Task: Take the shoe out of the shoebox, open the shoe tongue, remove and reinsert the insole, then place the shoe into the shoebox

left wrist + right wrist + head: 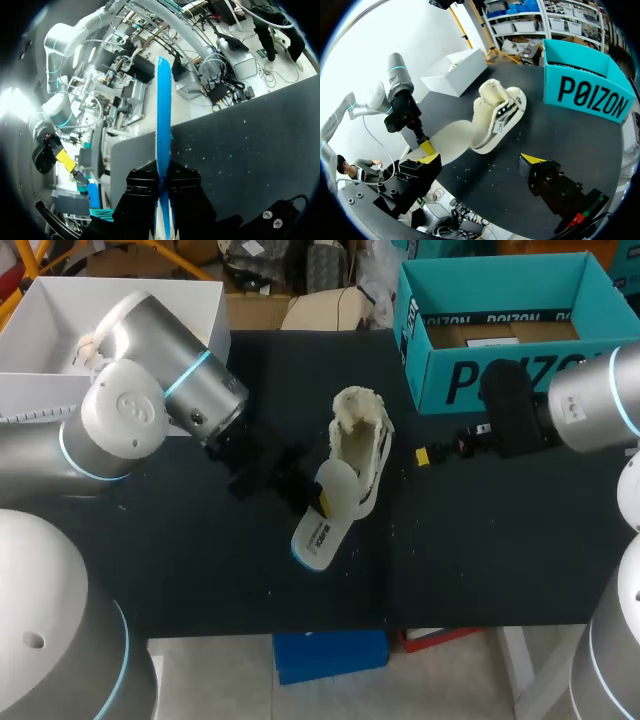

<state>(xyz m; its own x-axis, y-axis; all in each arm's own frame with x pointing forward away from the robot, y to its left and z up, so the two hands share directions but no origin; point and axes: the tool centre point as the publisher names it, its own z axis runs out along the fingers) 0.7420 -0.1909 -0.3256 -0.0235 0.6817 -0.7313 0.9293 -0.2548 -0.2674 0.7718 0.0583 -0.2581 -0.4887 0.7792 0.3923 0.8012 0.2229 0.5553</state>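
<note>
**Insole clamped in the left jaws, right jaws wide open**

Head view first: the left gripper (316, 502) has its jaws closed on the insole (322, 528), a white piece with a blue edge. The insole runs out past the jaws on both sides. Just beyond those jaws the cream shoe (360, 435) rests on the black table (480, 570), with its opening showing. The right gripper (432, 453) sits on the shoe's far side with its jaws parted and nothing in them. The teal shoebox (500, 380) is close beside it, and a white box (190, 300) stands behind the left arm.

Over to the left wrist view: the insole (162, 110) is seen edge-on, a thin blue strip rising straight out from between the black fingers (142, 185). They pinch it from both sides.

Now the right wrist view: the right gripper (481, 159) is spread wide, with bare table between its yellow tips. The shoe (500, 112) lies ahead of the jaws. The insole (451, 142) slants from the shoe toward one fingertip, and the left gripper (426, 146) holds its long edge. The shoebox (585, 90) stands ahead, off to the shoe's side.
</note>
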